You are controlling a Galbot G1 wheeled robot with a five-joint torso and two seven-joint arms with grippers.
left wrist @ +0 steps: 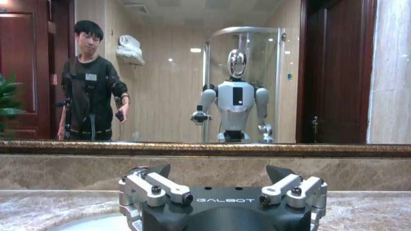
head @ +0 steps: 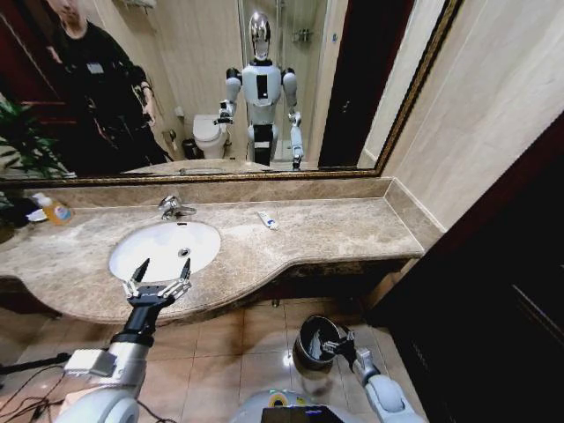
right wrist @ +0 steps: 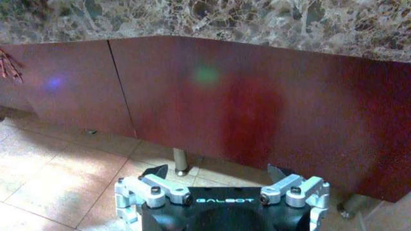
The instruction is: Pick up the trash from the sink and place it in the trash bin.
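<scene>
Trash: one small white tube (head: 267,219) lies on the marble counter (head: 335,231) beyond and right of the spread-fingered, empty left gripper (head: 161,275) over the sink (head: 165,248); probably light, slippery, so pinch mid-length; right gripper (head: 338,345), spread, at trash bin (head: 315,344).

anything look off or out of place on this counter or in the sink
One thing: a small white tube lies loose on the marble counter to the right of the tap, outside the sink. Nothing looks spilled or broken. The left gripper hangs open at the sink's front rim; the right gripper is open by the trash bin.
</scene>
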